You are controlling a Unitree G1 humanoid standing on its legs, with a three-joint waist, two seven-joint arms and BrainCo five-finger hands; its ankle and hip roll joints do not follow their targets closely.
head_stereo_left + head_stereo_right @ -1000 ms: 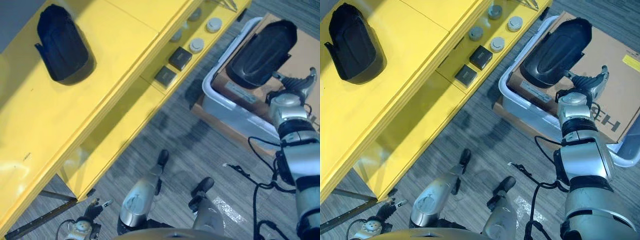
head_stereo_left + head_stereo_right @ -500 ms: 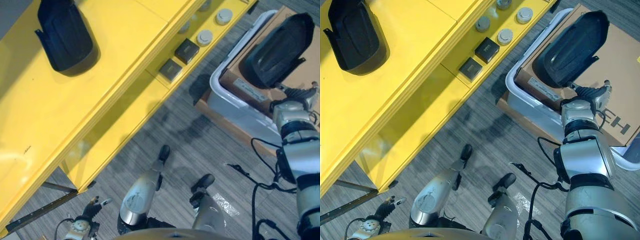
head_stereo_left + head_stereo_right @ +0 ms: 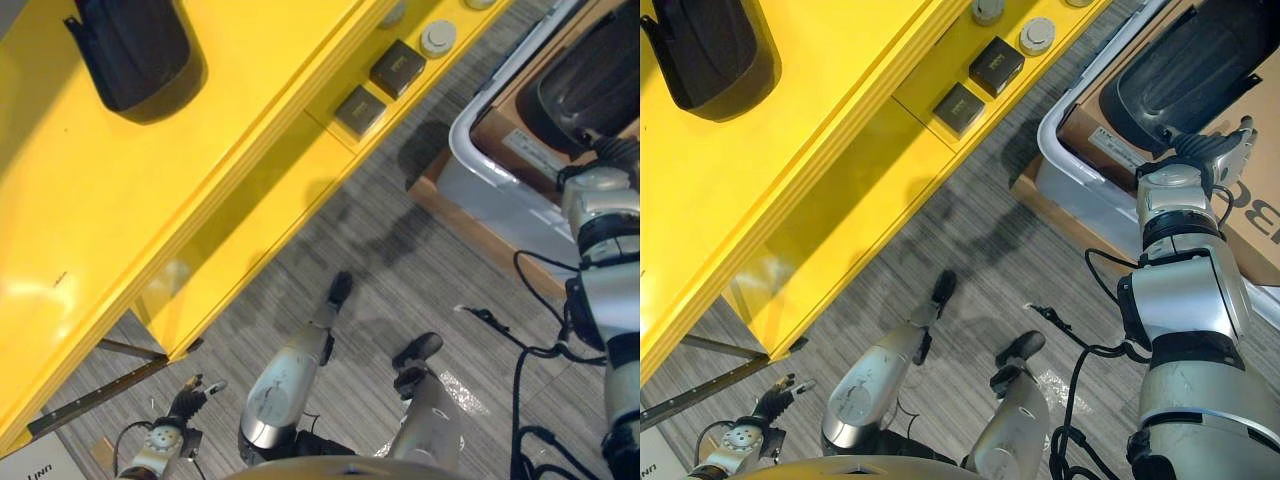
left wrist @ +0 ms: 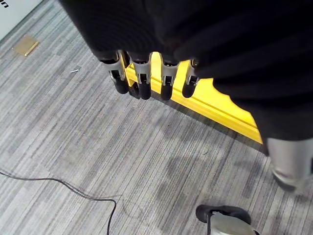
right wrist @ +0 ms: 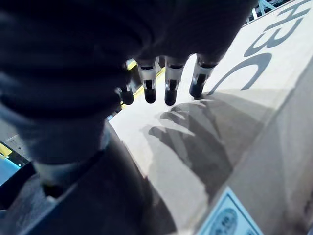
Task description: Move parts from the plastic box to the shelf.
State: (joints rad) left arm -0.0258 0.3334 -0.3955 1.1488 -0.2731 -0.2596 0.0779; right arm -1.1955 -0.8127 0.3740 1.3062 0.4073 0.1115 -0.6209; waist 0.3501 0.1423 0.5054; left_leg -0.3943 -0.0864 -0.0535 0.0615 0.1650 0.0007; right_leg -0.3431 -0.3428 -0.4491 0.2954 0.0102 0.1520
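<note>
Since the earlier frame, the camera view and both hands have shifted. Left hand [image 4: 146, 78] hangs over floor, fingers relaxed, grasping nothing. One black part [image 3: 710, 50] lies on the yellow shelf [image 3: 790, 180]. Right hand [image 3: 1210, 150], fingers straight and released, hovers beside the black part [image 3: 1190, 75] in the plastic box [image 3: 1080, 190].

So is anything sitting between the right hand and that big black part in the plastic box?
Nothing visible does. The right hand hangs open beside the black part, which lies on the cardboard box inside the plastic box.
</note>
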